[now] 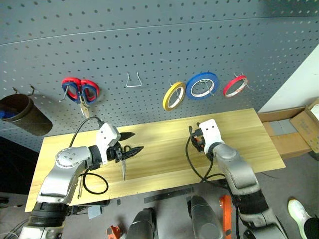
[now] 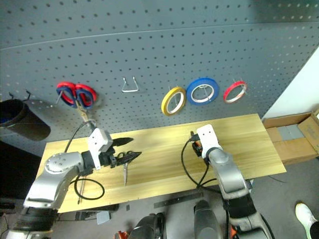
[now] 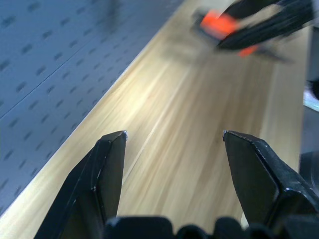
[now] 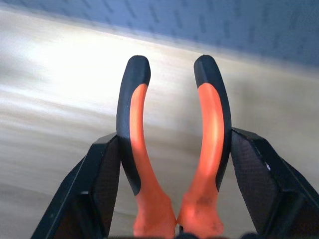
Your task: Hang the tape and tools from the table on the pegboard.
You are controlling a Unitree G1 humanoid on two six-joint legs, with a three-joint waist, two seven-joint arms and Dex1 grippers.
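My right gripper point(image 4: 172, 139) is shut on the orange-and-black pliers point(image 4: 137, 114), whose two handles stick out forward between its fingers, above the wooden table point(image 1: 244, 134). It hovers over the table's middle right point(image 1: 198, 139). My left gripper point(image 1: 134, 141) stands open with nothing in it, just above the handles of the small black scissors point(image 1: 123, 164), which lie flat on the table. A slim tool point(image 1: 79, 187) lies near the front left edge beside my left arm. The red tape point(image 1: 235, 85) hangs on a hook of the grey pegboard point(image 1: 149, 40).
On the pegboard hang red-and-blue shears point(image 1: 79, 89), an empty wire hook point(image 1: 133, 80), a yellow roll point(image 1: 174, 95), a blue roll point(image 1: 203, 84) and a brown cup point(image 1: 22, 114). Cardboard boxes point(image 1: 299, 129) stand on the floor to the right of the table.
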